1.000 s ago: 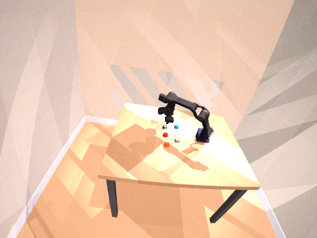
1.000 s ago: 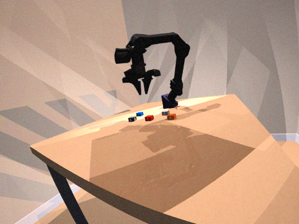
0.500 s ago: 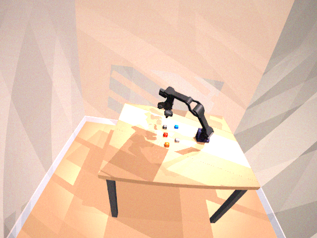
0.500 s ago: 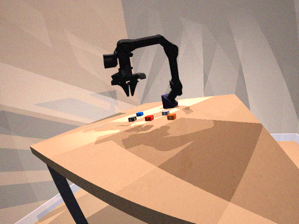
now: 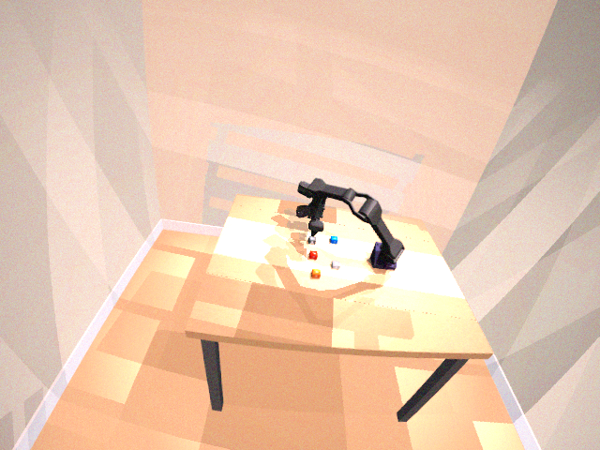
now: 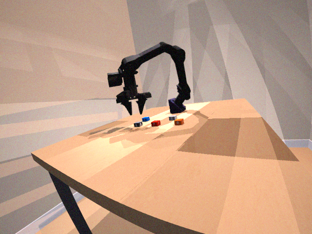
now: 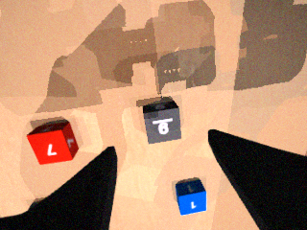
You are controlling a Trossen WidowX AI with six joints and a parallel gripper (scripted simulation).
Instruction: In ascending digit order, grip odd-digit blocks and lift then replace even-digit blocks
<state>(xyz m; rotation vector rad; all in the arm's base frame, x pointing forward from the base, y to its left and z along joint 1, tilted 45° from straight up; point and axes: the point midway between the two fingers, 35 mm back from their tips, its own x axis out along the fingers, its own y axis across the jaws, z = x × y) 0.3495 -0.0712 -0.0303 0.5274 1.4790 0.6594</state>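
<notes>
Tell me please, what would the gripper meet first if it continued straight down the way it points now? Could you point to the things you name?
Most likely the grey block (image 5: pixel 311 240) (image 6: pixel 137 124) (image 7: pixel 163 131): it shows between the open fingertips of the gripper (image 5: pixel 313 234) (image 6: pixel 136 114) (image 7: pixel 162 144). The remaining depth is unclear, so the fingers might pass beside it towards the table (image 5: pixel 286 334) (image 6: pixel 201 176).
</notes>
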